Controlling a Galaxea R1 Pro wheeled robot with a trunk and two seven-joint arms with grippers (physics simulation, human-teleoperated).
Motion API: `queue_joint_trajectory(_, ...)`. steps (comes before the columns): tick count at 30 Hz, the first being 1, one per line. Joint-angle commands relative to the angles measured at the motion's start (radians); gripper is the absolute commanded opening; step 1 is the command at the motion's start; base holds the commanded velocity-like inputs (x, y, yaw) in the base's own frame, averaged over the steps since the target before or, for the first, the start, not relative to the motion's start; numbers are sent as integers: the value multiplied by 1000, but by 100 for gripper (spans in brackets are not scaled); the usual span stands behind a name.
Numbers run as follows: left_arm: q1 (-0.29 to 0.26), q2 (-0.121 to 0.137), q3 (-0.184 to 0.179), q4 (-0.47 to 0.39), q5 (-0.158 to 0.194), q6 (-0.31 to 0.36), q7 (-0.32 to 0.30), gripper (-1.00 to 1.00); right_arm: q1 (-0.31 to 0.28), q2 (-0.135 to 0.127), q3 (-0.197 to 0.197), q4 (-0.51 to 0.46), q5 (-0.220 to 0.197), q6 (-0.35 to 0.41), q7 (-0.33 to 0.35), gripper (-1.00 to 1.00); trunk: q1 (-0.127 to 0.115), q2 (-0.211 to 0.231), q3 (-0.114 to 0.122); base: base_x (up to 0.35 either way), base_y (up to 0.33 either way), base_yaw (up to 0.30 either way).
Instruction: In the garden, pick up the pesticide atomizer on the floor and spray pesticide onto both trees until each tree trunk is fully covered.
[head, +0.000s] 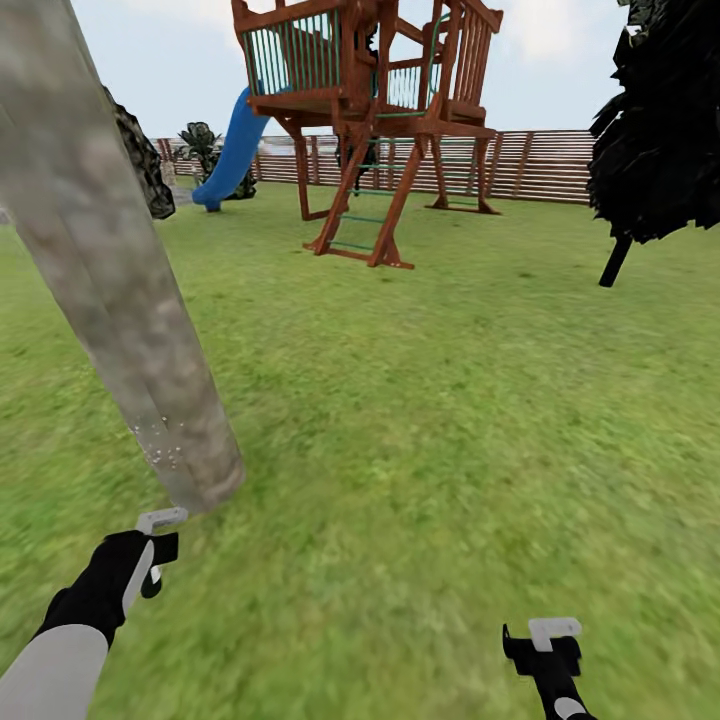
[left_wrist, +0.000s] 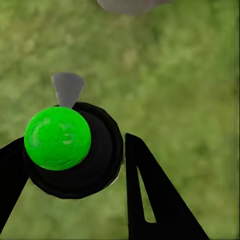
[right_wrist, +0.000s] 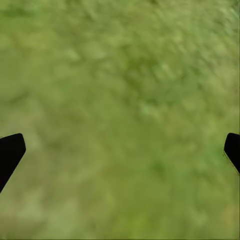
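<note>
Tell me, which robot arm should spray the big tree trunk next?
The left. Its end effector already holds the atomizer, right beside the tree trunk, where white specks show. The right end effector hangs open and empty over grass, farther away.

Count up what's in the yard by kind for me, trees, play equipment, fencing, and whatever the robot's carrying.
Pale tree trunk: 1
Dark conifers: 2
Palm: 1
Wooden play tower: 1
Blue slide: 1
Slat fence: 1
Pesticide atomizer, in the left gripper: 1
Total: 8
</note>
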Motion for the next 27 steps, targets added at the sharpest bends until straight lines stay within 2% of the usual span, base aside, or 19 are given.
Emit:
queue_joint_trajectory(1, -1, -1, 1, -2, -9, 6, -3, -100, -1, 0, -8, 1, 11, -3, -2, 100, 0, 0, -1, 242, -181, 4)
queue_joint_trajectory(8, -1, -1, -1, -2, -9, 4, -3, -100, -1, 0, -8, 1, 11, -3, -2, 100, 0, 0, -1, 242, -180, 16)
queue_joint_trajectory(14, -1, 4, 7, -2, -11, 8, 0, -100, -1, 0, -8, 1, 11, -3, -2, 100, 0, 0, -1, 151, -115, 241)
queue_joint_trajectory(16, -1, 28, 10, -2, -9, 10, -3, -100, -1, 0, -8, 1, 11, -3, -3, 100, 0, 0, -1, 13, -9, 275)
queue_joint_trajectory(19, -1, 35, 7, 0, -7, 10, -6, -100, -1, 0, -8, 1, 11, -3, -4, 100, 0, 0, -1, 2, -1, 276)
queue_joint_trajectory(22, -3, 20, -8, 1, -6, 11, -33, -100, -1, 0, -8, 1, 11, -3, -4, 100, 0, 0, -1, 0, 0, 270)
queue_joint_trajectory(24, -12, 15, -44, 1, -4, 15, -38, -100, -1, 0, -8, 1, 11, -3, -4, 100, 0, 0, -1, 0, 0, 108)
queue_joint_trajectory(25, -15, 6, -57, -1, -3, 24, -39, -100, -1, 0, -8, 1, 11, -3, -4, 100, 0, 0, -1, 0, 0, 38)
queue_joint_trajectory(26, -18, -19, -71, -14, -4, 58, -39, -100, -1, -1, -8, 1, 11, -3, -4, 100, 0, 0, -1, 0, 0, 12)
queue_joint_trajectory(27, -30, -29, -75, -30, -4, 84, -39, -100, -1, -1, -8, 1, 11, -3, -4, 100, 0, 0, -1, 0, 0, 5)
